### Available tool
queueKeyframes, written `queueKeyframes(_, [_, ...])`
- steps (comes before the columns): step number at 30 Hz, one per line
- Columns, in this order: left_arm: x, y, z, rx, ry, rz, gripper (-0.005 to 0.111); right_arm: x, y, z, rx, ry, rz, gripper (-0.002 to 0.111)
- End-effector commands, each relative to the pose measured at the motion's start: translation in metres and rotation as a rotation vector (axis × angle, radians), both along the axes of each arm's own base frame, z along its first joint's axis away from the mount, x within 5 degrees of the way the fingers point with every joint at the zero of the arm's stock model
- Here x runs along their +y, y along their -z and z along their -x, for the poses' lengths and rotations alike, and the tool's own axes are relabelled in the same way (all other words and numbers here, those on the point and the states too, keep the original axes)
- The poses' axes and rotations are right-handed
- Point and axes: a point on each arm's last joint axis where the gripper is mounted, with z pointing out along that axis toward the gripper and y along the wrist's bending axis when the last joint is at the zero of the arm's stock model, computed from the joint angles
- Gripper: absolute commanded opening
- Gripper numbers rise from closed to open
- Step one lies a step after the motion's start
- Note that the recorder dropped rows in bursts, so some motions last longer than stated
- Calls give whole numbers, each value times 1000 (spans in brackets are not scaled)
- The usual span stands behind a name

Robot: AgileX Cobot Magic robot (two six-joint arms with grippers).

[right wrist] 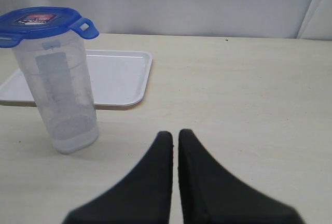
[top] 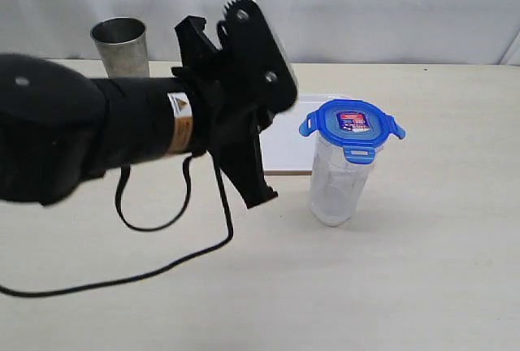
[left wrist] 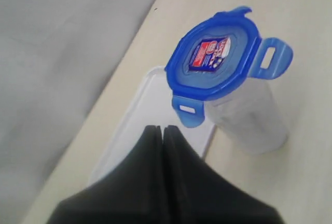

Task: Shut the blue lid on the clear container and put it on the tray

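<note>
1. Cable (top: pixel 150 228), black and slack, trailing under the left arm (top: pixel 81 136). Could drag across the table (top: pixel 422 270) on a long reach, though lying well apart from the job for now.
2. Next along, left gripper (left wrist: pixel 163 128): pinched shut on nothing, hanging over the tray (top: pixel 286 149), short of the blue lid (top: pixel 351 123). Brought down off-centre with closed fingers, likely to shove rather than press.
3. Bad news for the clear container (top: pixel 337 184) if so: tall, narrow, tapering to its base, so probably quick to tip. Standing on the table just beside the tray's near edge, not on it.
4. Lid resting on top, flaps looking flared outward, so probably not snapped. Lifted like that, could shed the lid, or slide out of a grip on smooth plastic.
5. Furthest right, right gripper (right wrist: pixel 175 134): closed to a sliver, empty, high over the table, well apart from the container. Would need opening before any grasp.
6. Hard to read, left to right: steel cup (top: pixel 120 42) partly behind the arm; tray's left part blocked in the exterior view; lid's seating on the rim impossible to judge; pale patch inside the container unclear; right gripper absent from the exterior view.
</note>
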Motion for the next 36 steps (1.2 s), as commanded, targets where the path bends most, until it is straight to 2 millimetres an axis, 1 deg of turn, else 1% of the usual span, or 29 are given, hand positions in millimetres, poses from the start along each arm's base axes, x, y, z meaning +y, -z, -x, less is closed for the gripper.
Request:
queueKeyframes(1, [22, -3, -37, 217, 59, 192, 0, 0, 0, 0, -2, 5, -2, 4])
queueKeyframes(3, [32, -1, -54, 258, 51, 252, 0, 0, 0, 0, -2, 5, -2, 4])
queueKeyframes(5, [40, 6, -69, 288, 92, 297, 0, 0, 0, 0, -2, 5, -2, 4])
queueKeyframes(7, [42, 13, -80, 304, 168, 362, 0, 0, 0, 0, -2, 5, -2, 4])
queueKeyframes(9, [41, 23, -92, 301, 198, 427, 0, 0, 0, 0, -2, 5, -2, 4])
queueKeyframes(11, [37, 33, -99, 285, 212, 452, 0, 0, 0, 0, -2, 5, -2, 4])
queueKeyframes(15, [28, 62, -112, 288, 244, 422, 0, 0, 0, 0, -6, 5, 3, 4])
queueKeyframes(19, [22, 81, -124, 309, 252, 410, 0, -1, -7, -2, -84, 5, 53, 4])
queueKeyframes(23, [16, 92, -127, 326, 309, 440, 0, 0, -22, -3, -248, 1, 10, 4])
queueKeyframes(25, [14, 97, -127, 324, 334, 448, 0, 0, -35, -2, -399, 2, -47, 4])
queueKeyframes(26, [13, 97, -127, 324, 349, 453, 0, -1, -43, -1, -470, 17, -250, 4])
queueKeyframes(27, [13, 97, -127, 320, 357, 448, 0, -2, -44, -1, -473, 27, -391, 4])
queueKeyframes(28, [12, 96, -126, 295, 381, 448, 0, -2, -45, 0, -477, 31, -441, 4])
queueKeyframes(30, [11, 93, -124, 290, 404, 470, 0, -2, -46, 0, -503, 19, -363, 4])
queueKeyframes(33, [11, 92, -123, 285, 424, 476, 0, -2, -47, -7, -483, 31, -359, 4])
queueKeyframes(34, [11, 93, -123, 287, 424, 472, 0, -2, -46, -11, -457, 37, -356, 4])
queueKeyframes(35, [11, 95, -123, 307, 423, 468, 0, -1, -41, -19, -378, 49, -349, 4])
queueKeyframes(36, [11, 96, -122, 313, 424, 467, 0, -1, -41, -24, -335, 52, -337, 4])
